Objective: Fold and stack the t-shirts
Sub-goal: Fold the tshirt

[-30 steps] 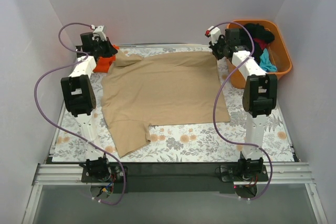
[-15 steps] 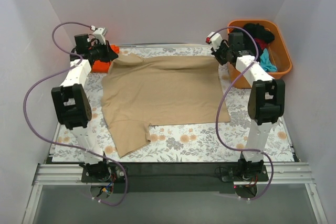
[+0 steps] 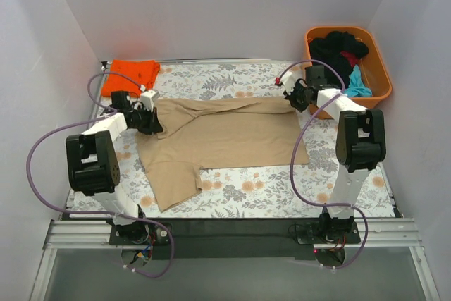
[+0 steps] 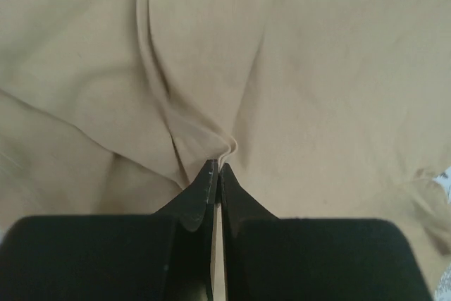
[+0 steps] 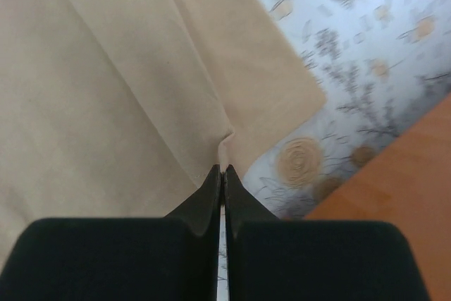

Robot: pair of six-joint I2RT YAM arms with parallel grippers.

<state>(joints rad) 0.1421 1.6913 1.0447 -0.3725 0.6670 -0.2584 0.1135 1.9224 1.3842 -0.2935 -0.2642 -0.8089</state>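
While the far edge of the tan t-shirt is pinched at both of its corners, the first fold of this garment is judged to be in hand: in the top view that edge is seen lifted and turned over toward the near side, the rest of the cloth is spread flat on the floral table, and one sleeve is left trailing at the near left. The left gripper is closed down to a bare slit, and a small peak of tan cloth is nipped between its tips, with creases running away from the pinch. The right gripper is shut just as tightly on a ridge of the same cloth near its corner, close beside the orange tub. For the next move, it is judged that both corners must be let go about where they are, as the fold is already brought over. A folded orange t-shirt is seen at the far left corner, close beside the tan one, and more t-shirts, black, red and teal, are heaped in the tub, so most of the task is judged to remain
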